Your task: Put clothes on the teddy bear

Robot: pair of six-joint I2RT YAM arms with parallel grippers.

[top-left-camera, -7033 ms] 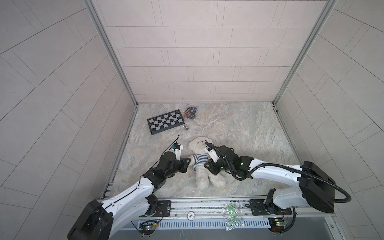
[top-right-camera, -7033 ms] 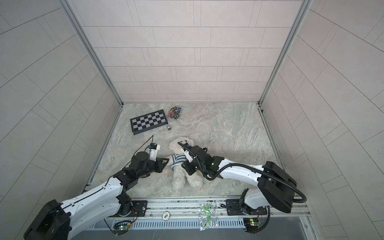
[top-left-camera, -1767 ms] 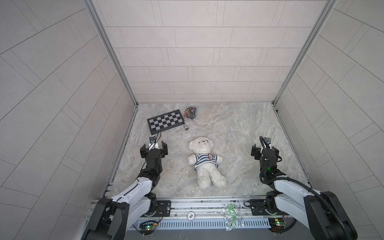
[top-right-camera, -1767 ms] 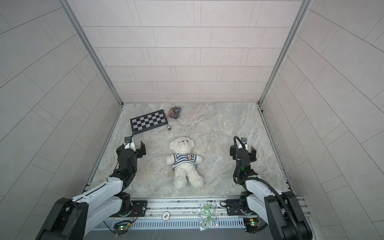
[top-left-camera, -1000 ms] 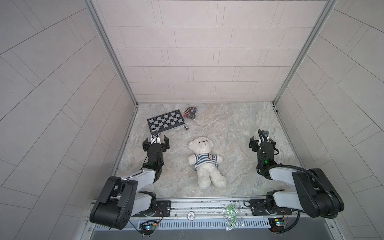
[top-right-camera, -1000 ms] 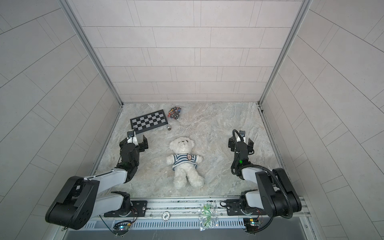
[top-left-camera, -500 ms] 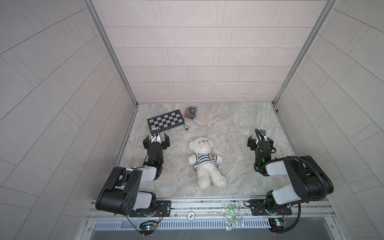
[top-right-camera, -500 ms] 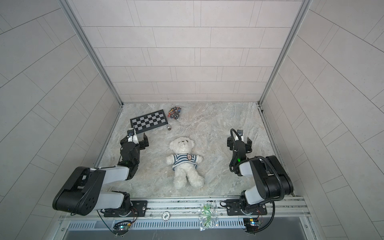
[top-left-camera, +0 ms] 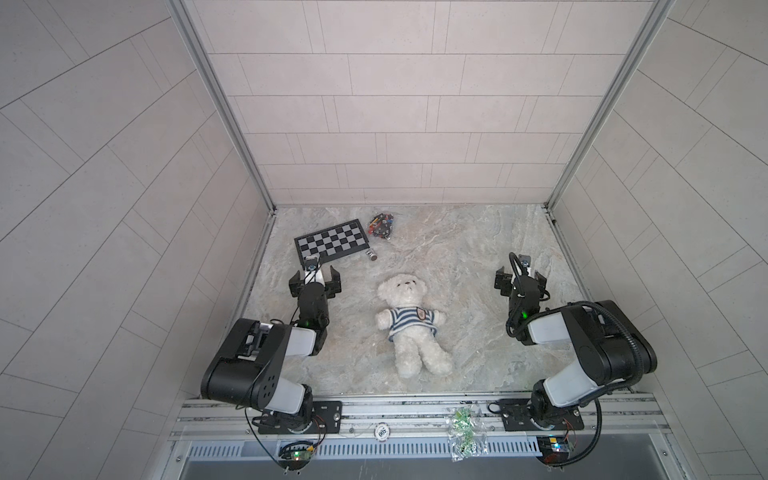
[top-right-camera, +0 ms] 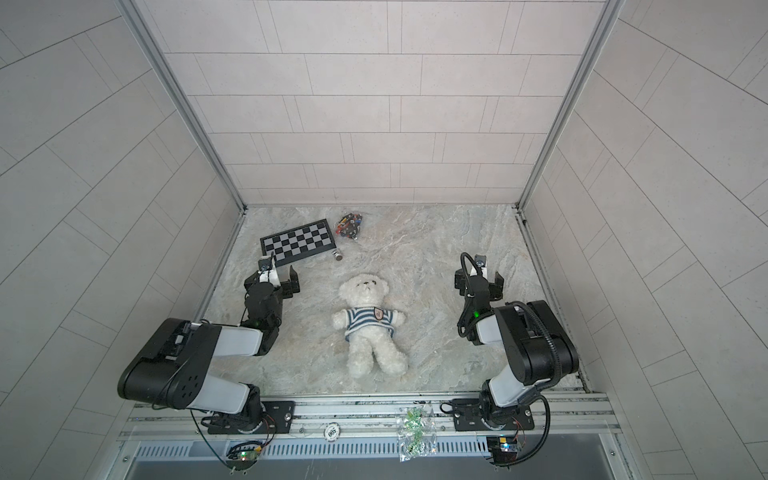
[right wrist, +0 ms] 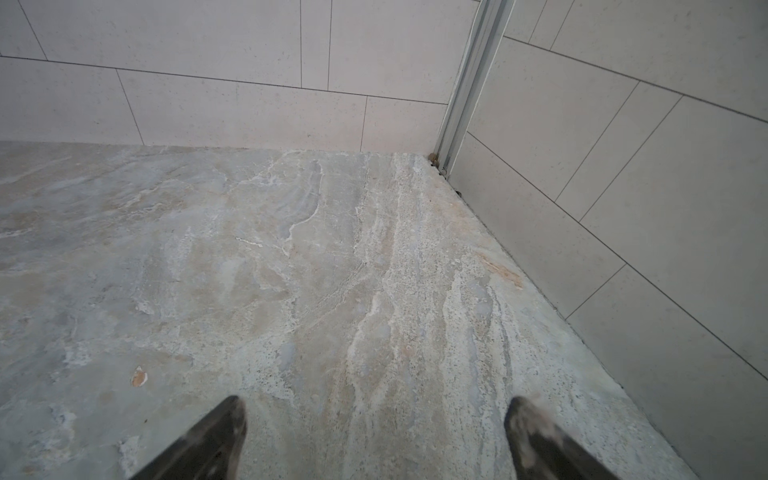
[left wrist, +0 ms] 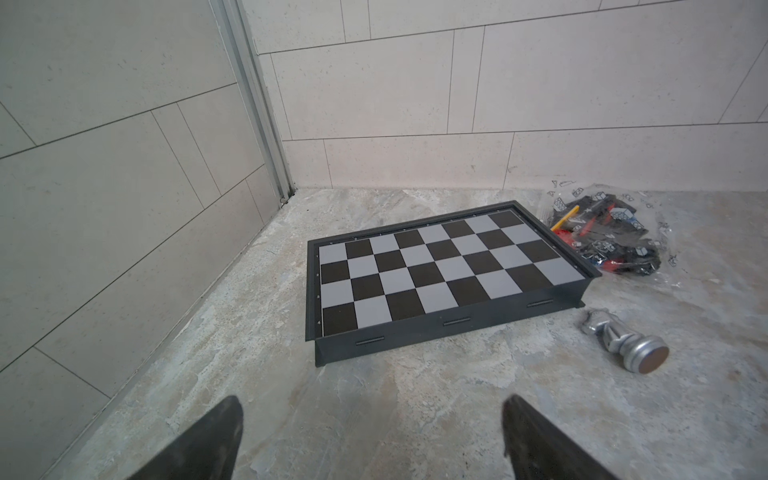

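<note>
Judging by the blue-and-white striped shirt (top-left-camera: 409, 327) on the white fluffy teddy bear (top-left-camera: 405, 291) lying centred on the worktop (top-left-camera: 469, 249), dressing looks done; your left gripper (top-left-camera: 315, 282) and right gripper (top-left-camera: 520, 282) flank it, released; just park.

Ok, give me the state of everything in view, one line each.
teddy bear, on its back, dressed
striped shirt, on the bear, arms through sleeves
left tool, open, empty
right tool, open, empty
chessboard, folded shut, lying flat
chess piece, tipped on its side
</note>
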